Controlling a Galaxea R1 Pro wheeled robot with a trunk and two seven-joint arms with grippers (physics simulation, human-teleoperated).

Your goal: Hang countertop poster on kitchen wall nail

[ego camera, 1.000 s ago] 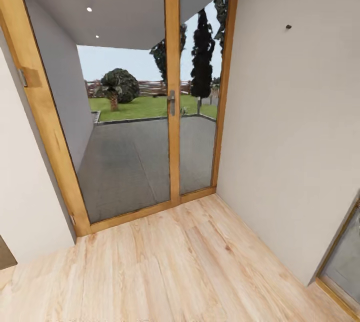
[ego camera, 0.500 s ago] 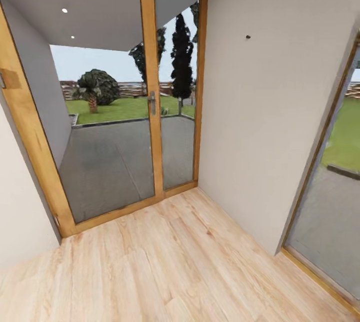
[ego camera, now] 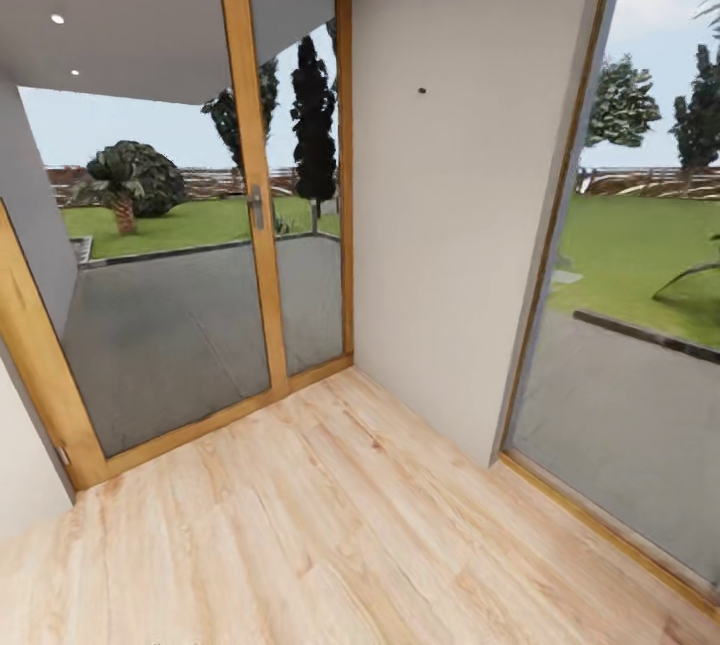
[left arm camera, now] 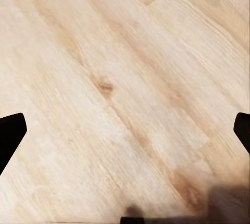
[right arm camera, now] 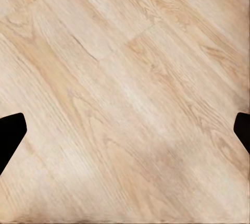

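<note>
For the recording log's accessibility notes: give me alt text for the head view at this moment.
A room corner with a plain off-white wall bearing one tiny dark nail high up. A wood-framed glass door stands to its left and a tall window to its right, both looking onto a patio and lawn, with pale wood floor below.

You're looking at a pale blond wood-grain floor (ego camera: 330, 525) with darker knots, an off-white wall (ego camera: 450, 225) carrying one tiny dark nail (ego camera: 422, 90), and honey-coloured door frames (ego camera: 250, 195) around glass showing green lawn and dark trees. Your black fingertips (left arm camera: 10, 133) edge each wrist view.
</note>
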